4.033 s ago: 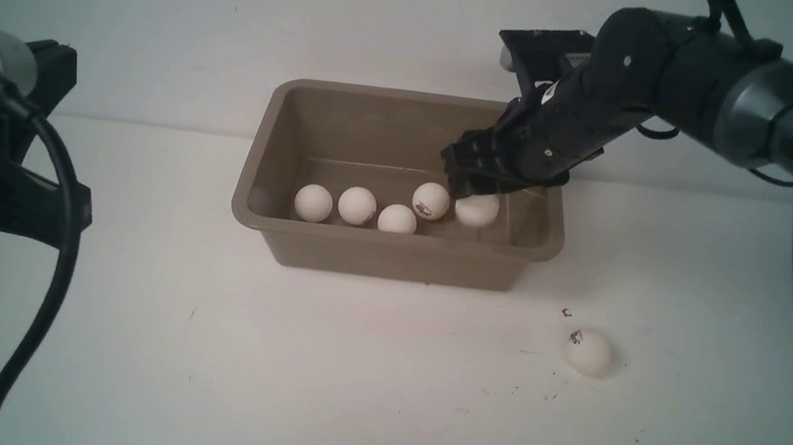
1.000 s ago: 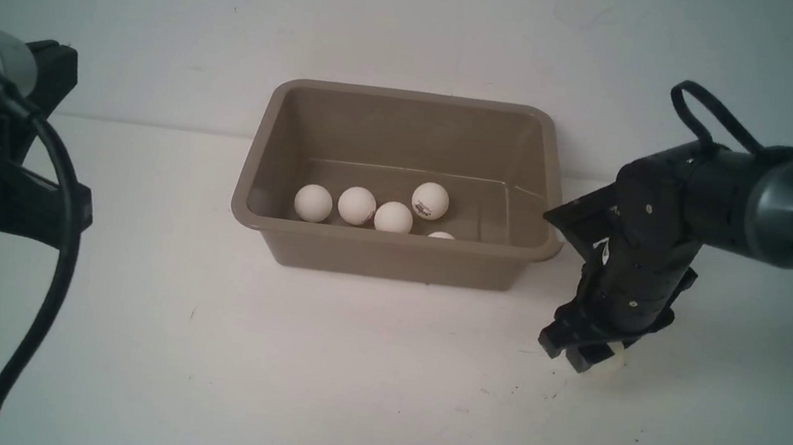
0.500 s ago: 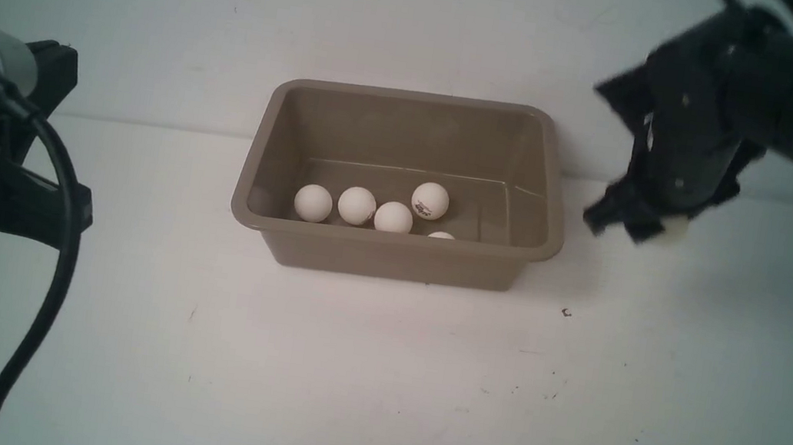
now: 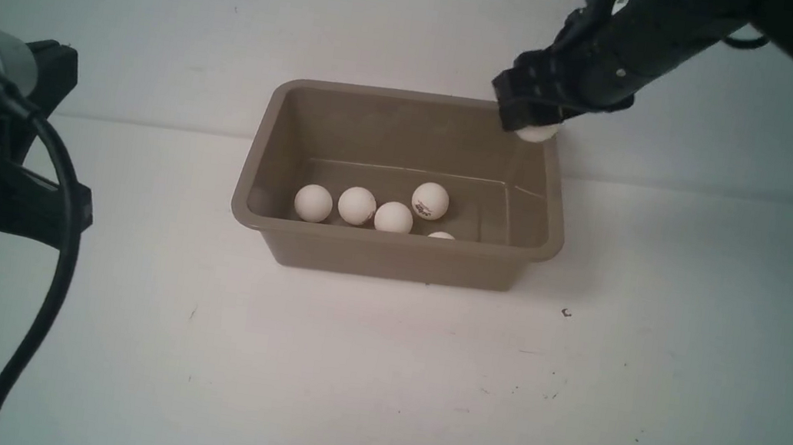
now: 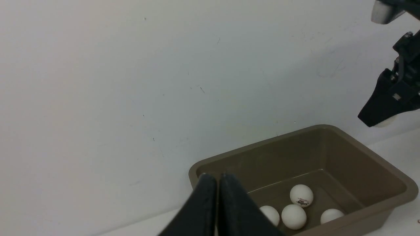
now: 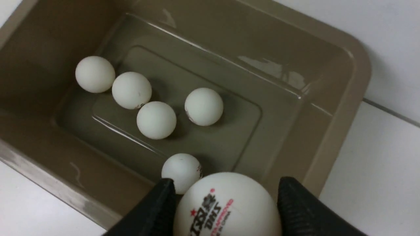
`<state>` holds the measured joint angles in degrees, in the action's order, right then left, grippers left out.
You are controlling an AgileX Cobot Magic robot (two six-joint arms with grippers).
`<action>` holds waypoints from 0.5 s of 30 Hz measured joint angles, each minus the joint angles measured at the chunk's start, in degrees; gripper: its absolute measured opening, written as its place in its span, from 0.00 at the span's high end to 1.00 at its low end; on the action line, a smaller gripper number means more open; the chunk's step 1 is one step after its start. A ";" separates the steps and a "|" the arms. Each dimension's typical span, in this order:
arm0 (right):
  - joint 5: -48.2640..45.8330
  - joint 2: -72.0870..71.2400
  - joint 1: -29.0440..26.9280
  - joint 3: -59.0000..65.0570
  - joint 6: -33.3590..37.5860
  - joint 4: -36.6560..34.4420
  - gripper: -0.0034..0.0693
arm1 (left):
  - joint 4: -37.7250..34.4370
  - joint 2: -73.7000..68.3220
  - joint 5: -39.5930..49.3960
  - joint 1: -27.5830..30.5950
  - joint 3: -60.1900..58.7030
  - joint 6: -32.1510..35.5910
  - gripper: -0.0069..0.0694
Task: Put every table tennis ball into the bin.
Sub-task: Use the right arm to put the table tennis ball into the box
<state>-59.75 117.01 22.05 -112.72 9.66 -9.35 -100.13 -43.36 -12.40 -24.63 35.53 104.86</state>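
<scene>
bin [image 4: 392,257] long axis left-right; ball [image 4: 538,132] gripped above

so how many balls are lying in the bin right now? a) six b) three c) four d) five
d: the right wrist view shows five balls on the floor of the bin, while the sixth ball is clamped in the right gripper and not yet released.
</scene>
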 joint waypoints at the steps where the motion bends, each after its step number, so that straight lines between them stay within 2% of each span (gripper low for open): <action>1: 0.00 0.95 0.00 0.00 0.14 -0.47 0.46 | 0.00 0.00 0.00 0.00 0.00 0.00 0.91; 15: 0.91 7.78 0.00 0.00 1.89 -1.61 0.46 | 0.00 0.00 0.00 0.00 0.00 0.00 0.91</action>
<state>-58.83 124.79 22.05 -112.72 11.56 -10.96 -100.13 -43.36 -12.40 -24.63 35.53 104.86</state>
